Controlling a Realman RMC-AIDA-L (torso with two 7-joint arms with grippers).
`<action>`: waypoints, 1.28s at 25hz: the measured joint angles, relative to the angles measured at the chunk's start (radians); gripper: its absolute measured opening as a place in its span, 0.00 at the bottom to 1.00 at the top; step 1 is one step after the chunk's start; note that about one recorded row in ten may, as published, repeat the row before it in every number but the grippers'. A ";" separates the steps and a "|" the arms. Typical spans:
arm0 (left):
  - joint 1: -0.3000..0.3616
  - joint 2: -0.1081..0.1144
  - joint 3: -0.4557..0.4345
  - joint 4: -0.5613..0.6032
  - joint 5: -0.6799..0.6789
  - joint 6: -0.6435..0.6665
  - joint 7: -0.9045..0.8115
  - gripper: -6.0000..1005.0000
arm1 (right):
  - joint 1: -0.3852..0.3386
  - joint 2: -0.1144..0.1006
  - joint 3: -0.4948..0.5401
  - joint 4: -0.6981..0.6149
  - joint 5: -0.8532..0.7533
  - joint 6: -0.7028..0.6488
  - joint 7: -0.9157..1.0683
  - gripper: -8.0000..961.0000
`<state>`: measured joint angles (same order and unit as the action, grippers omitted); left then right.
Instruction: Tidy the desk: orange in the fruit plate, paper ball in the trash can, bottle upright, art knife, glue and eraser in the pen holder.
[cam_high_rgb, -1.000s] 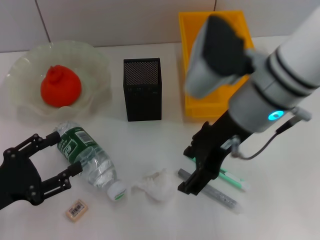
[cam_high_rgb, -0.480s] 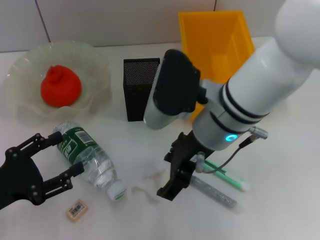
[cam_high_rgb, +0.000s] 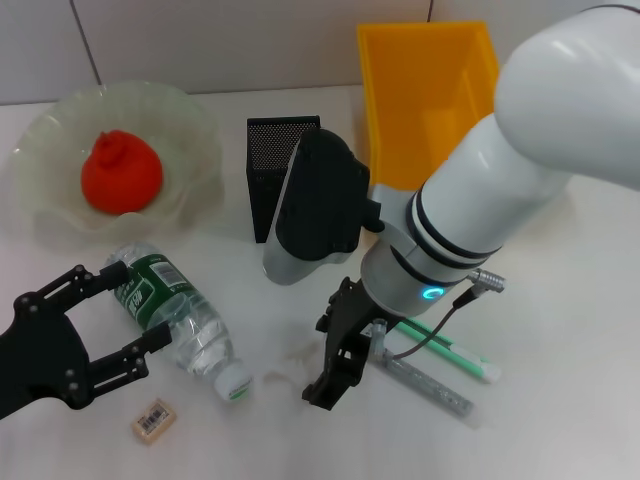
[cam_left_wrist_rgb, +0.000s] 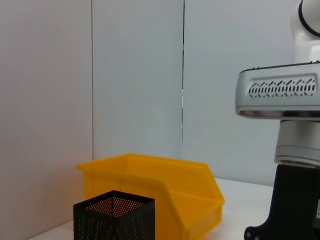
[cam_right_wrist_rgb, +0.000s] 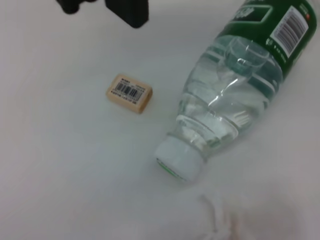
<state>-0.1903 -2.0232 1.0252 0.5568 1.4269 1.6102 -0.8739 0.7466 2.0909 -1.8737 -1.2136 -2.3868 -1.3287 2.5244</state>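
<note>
Now | right gripper (cam_high_rgb: 335, 370) is poised directly above paper ball (cam_high_rgb: 292, 362) | jaws spread wide, nothing held | left gripper (cam_high_rgb: 105, 325) is parked wide beside bottle (cam_high_rgb: 180, 320).

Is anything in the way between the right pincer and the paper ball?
Nothing visible is. The right pincer hangs just beside the paper ball, with only bare table between them. The bottle lies on the ball's far side.
</note>
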 joint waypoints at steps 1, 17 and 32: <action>0.000 0.000 0.000 0.000 0.000 0.000 0.000 0.81 | 0.005 0.000 -0.003 0.009 0.002 0.005 0.000 0.85; -0.010 -0.005 0.001 0.000 0.000 0.000 0.004 0.81 | -0.001 -0.003 0.038 0.012 0.009 -0.003 0.013 0.64; -0.023 -0.006 0.001 0.000 0.000 -0.001 0.005 0.81 | -0.134 -0.014 0.626 -0.355 0.008 -0.223 -0.007 0.53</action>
<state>-0.2132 -2.0295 1.0261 0.5568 1.4266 1.6097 -0.8694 0.6121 2.0769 -1.2473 -1.5689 -2.3789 -1.5517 2.5169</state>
